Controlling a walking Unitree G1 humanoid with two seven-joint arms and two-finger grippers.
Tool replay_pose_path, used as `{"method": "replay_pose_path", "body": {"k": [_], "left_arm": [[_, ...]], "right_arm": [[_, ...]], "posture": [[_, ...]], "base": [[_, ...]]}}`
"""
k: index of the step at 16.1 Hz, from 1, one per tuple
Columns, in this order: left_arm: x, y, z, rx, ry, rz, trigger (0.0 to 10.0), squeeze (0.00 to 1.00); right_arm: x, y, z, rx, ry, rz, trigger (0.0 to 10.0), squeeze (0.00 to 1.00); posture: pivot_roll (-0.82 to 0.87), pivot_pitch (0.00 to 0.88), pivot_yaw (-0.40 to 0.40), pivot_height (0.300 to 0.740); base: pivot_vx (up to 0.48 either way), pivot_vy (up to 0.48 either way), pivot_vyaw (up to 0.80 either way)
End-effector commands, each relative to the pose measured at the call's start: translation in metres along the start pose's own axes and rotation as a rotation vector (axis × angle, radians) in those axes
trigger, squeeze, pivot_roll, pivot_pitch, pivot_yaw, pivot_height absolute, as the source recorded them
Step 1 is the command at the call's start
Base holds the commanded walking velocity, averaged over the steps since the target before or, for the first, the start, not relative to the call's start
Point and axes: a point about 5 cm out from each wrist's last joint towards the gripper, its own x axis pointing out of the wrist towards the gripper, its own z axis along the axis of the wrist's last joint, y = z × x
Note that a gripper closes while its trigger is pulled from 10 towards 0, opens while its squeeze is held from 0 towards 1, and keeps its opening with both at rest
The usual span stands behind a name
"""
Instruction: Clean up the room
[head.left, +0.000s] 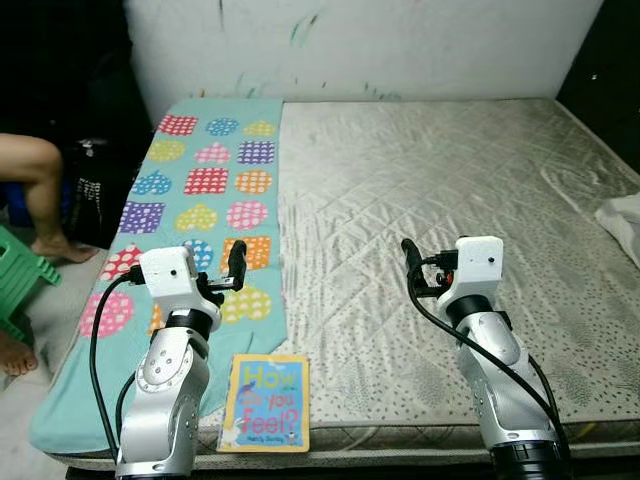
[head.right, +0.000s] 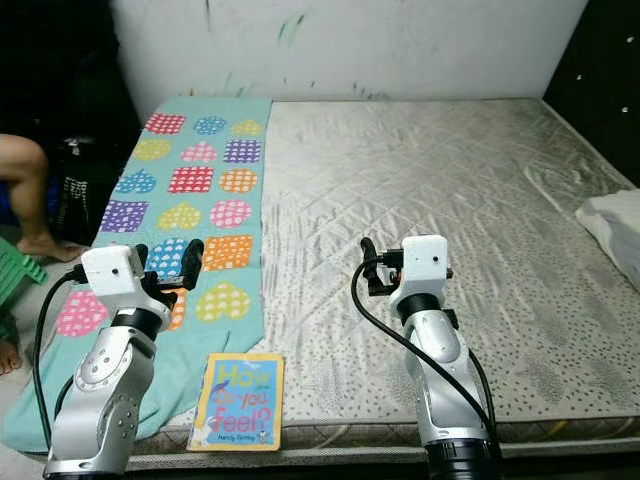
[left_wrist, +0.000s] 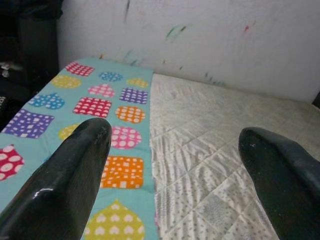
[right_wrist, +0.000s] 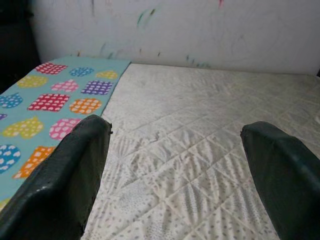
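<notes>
Book (head.left: 265, 403) lies near my left gripper (head.left: 236, 262); both my grippers gape, so I'd descend squarely over its near edge.

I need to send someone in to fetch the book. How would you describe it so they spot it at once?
Look at the mattress, then at the near edge of it, where the teal blanket with coloured patches ends. The book lies flat there, just right of the blanket's corner, beside the left arm. It is the only thing with a yellow border and big lettering.
</notes>
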Motion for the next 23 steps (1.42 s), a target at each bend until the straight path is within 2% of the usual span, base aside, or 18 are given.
{"method": "replay_pose_path", "body": {"k": [1, 7, 9, 20, 23], "left_arm": [[-0.0021, -0.0015, 0.0029, 0.002, 0.0, -0.023, 10.0, 0.0], [-0.0046, -0.0042, 0.0024, -0.017, 0.017, -0.046, 10.0, 0.0], [-0.0052, -0.0045, 0.0019, -0.019, 0.023, -0.047, 10.0, 0.0], [-0.0059, -0.0058, 0.0023, -0.021, 0.035, -0.05, 10.0, 0.0], [-0.0057, -0.0057, 0.0021, -0.019, 0.037, -0.049, 10.0, 0.0]], "right_arm": [[-0.0021, -0.0032, 0.0029, 0.004, 0.001, -0.019, 10.0, 0.0], [-0.0085, -0.007, 0.0017, -0.002, 0.015, -0.029, 10.0, 0.0], [-0.009, -0.0069, 0.0021, -0.001, 0.017, -0.028, 10.0, 0.0], [-0.0098, -0.0087, 0.0038, -0.01, 0.03, -0.028, 10.0, 0.0], [-0.0099, -0.0086, 0.0041, -0.011, 0.031, -0.029, 10.0, 0.0]], "posture": [[-0.18, 0.0, 0.059, 0.74], [-0.18, 0.0, 0.059, 0.74], [-0.18, 0.0, 0.059, 0.74], [-0.19, 0.012, 0.056, 0.74], [-0.19, 0.013, 0.057, 0.74]], "base": [[0.0, 0.0, -0.8], [0.0, 0.0, -0.75], [0.0, 0.0, 0.0], [0.0, 0.271, 0.0], [0.0, 0.0, 0.0]]}}
